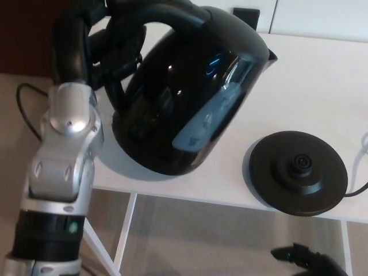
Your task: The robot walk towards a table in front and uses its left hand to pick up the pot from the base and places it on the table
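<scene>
A glossy black electric kettle, the pot point(190, 92), hangs tilted above the left part of the white table point(322, 80). My left hand point(109, 46) is shut on its handle at the upper left, the silver forearm rising from the lower left. The round black base point(298, 172) lies bare on the table at the right, apart from the pot. Whether the pot's bottom touches the table I cannot tell. Only a dark bit of my right hand point(307, 260) with a green light shows at the bottom edge.
A black cable point(26, 112) loops over the floor at the left. A cord point(359, 190) leaves the base toward the right edge. The table's near edge and white legs point(123, 236) run just below the pot. A dark object point(247, 12) stands at the back.
</scene>
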Robot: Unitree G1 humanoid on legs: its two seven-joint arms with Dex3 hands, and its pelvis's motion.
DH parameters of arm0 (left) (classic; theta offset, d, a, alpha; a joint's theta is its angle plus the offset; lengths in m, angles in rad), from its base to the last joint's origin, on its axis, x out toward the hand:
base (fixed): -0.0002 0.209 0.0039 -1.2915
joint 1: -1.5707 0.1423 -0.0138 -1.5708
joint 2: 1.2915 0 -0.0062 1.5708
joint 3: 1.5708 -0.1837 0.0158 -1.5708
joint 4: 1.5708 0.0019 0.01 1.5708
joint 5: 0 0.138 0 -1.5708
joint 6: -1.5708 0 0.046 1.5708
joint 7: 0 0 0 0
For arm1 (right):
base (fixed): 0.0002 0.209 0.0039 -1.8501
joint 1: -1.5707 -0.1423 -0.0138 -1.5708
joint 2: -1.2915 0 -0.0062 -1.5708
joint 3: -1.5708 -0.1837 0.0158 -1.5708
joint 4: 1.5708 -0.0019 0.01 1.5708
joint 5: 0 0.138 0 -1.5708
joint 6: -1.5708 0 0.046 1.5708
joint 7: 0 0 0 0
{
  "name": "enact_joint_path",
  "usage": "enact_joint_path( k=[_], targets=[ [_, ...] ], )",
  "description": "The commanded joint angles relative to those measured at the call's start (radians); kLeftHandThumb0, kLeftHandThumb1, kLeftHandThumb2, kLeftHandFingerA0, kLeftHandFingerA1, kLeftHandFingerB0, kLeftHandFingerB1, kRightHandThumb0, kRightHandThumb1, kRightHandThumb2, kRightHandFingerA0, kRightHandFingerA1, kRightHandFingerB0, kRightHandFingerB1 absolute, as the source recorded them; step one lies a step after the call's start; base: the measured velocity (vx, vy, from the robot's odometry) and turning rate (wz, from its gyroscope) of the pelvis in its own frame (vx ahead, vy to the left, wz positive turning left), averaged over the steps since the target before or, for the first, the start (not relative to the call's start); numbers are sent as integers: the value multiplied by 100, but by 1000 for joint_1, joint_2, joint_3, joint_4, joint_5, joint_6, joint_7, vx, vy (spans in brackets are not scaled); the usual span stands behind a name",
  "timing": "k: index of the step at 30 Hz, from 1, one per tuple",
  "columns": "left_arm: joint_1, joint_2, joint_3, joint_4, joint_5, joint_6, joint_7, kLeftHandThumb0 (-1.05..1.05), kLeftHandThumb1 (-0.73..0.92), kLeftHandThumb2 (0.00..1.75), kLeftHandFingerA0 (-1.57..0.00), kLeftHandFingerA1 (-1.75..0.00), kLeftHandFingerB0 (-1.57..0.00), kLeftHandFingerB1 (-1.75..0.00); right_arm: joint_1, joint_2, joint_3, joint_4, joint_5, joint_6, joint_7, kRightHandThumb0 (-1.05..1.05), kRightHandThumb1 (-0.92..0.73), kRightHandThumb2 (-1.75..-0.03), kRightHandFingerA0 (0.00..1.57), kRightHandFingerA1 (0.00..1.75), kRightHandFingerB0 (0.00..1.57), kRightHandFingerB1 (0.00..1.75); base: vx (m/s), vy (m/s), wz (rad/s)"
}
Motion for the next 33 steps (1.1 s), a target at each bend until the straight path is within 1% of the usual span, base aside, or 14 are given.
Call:
enact_joint_path(
  k=[1,9,10,11,12,13,14,15,16,20,24,29,30,33],
  targets=[
    [97,-1,-47,21,86,-187,15,-14,84,65,-96,-131,-76,-97,50,-51,11,-5,-33,140,40,-24,-82,-63,46,53,32,39,0,0,0],
    [143,-68,-46,93,64,-242,23,-11,82,64,-109,-129,-82,-95,70,-60,7,-22,-24,143,40,-24,-81,-64,47,53,32,39,0,0,0],
    [150,-64,-49,107,63,-258,6,-21,77,63,-119,-93,-75,-48,73,-60,5,-29,-22,139,39,-24,-81,-63,46,52,33,39,0,0,0],
    [158,-57,-53,123,59,-276,-16,-21,77,63,-119,-93,-75,-48,77,-61,3,-36,-20,135,37,-24,-81,-63,46,52,33,39,0,0,0],
    [161,-57,-46,114,23,-256,-58,-30,69,61,-97,-60,-55,-39,77,-62,1,-40,-19,129,39,-24,-81,-63,46,53,33,40,0,0,0],
    [162,-45,-49,95,2,-206,-102,-34,59,58,-45,-37,-26,-30,78,-63,0,-46,-17,126,41,-24,-82,-64,46,54,33,40,0,0,0],
    [162,-27,-58,70,-8,-141,-142,-34,59,58,-45,-37,-26,-30,77,-64,-1,-52,-16,125,43,-24,-82,-64,46,54,33,40,0,0,0],
    [150,7,-71,58,-14,-87,-195,-36,52,58,-19,-32,-9,-23,80,-64,-1,-67,-15,126,45,-22,-82,-64,47,54,32,40,0,0,0],
    [145,33,-78,45,-27,-35,-236,-45,29,62,0,-3,0,0,82,-67,-1,-73,-13,119,50,-22,-82,-63,46,55,32,40,0,0,0],
    [133,115,-101,-2,-46,122,-327,-50,44,54,0,0,0,0,92,-67,-7,-89,1,104,63,-21,-82,-63,45,53,32,40,0,0,0],
    [108,226,-93,-9,-106,221,-456,-68,43,54,0,0,0,0,99,-66,-1,-100,-7,99,58,-20,-80,-63,46,54,32,41,0,0,0],
    [83,363,-118,-4,-120,230,-601,-76,47,55,0,0,0,0,103,-70,-1,-93,-3,74,64,-15,-78,-62,43,52,32,41,0,0,0],
    [66,408,-106,14,-163,254,-677,-74,42,76,0,0,0,0,103,-71,-4,-86,3,60,68,-12,-56,-94,36,61,22,52,0,0,0],
    [44,486,-109,36,-188,266,-769,-77,44,54,0,0,0,0,99,-73,-8,-76,10,41,71,-11,-55,-94,35,61,22,53,0,0,0]
  ],
)
